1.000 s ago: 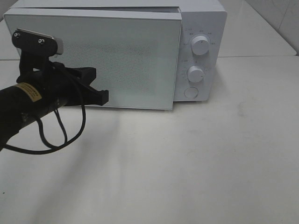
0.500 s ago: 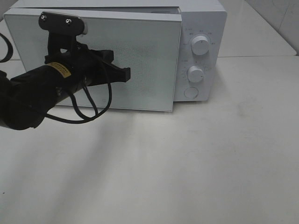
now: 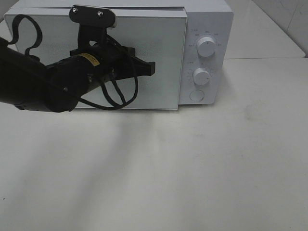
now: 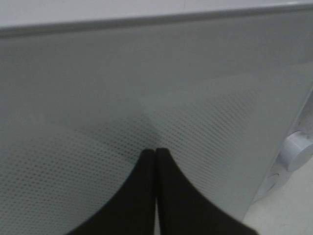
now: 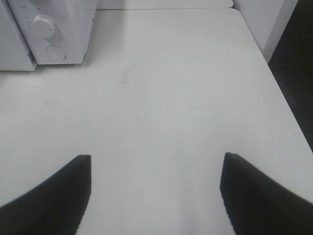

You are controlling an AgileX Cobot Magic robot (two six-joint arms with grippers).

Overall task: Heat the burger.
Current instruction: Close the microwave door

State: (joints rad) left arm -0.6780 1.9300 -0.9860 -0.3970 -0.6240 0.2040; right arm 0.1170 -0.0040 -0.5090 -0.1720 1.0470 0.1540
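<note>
Fingers of my left claw (image 3: 152, 69) are pressed together, empty, close before the microwave (image 3: 207, 19) door (image 3: 163, 48). My right claw (image 5: 156, 157) gapes over the table (image 5: 161, 88). The yellow label (image 3: 88, 58) on my arm and the dial markings (image 3: 195, 32) are unreadable. Where the burger is I cannot tell.

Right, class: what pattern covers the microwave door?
The microwave door shows fine dotted mesh on pale grey, clearest in the left wrist view.

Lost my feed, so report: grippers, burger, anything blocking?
Left gripper shut, empty, tip at microwave door. Right gripper open, empty, above table. Burger not in view. Door hides the inside.
</note>
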